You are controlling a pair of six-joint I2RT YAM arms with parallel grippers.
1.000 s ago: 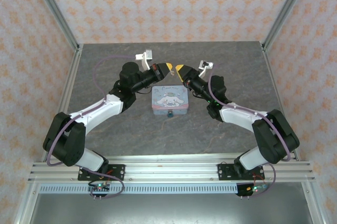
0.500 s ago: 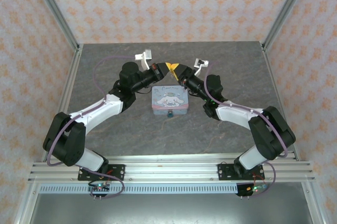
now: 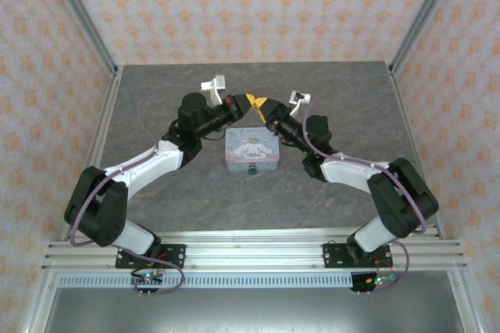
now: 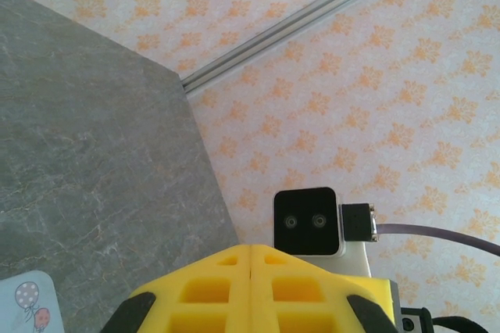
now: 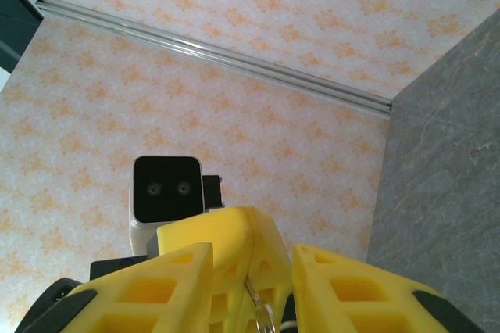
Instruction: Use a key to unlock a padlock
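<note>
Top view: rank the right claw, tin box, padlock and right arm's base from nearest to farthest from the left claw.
1. right claw, just right of left claw
2. tin box, toward the bases
3. padlock, at tin's near edge
4. right arm's base, bottom right

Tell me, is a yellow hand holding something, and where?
The left hand looks pinched shut on the tiny silvery key; which part it grips is hidden.
</note>
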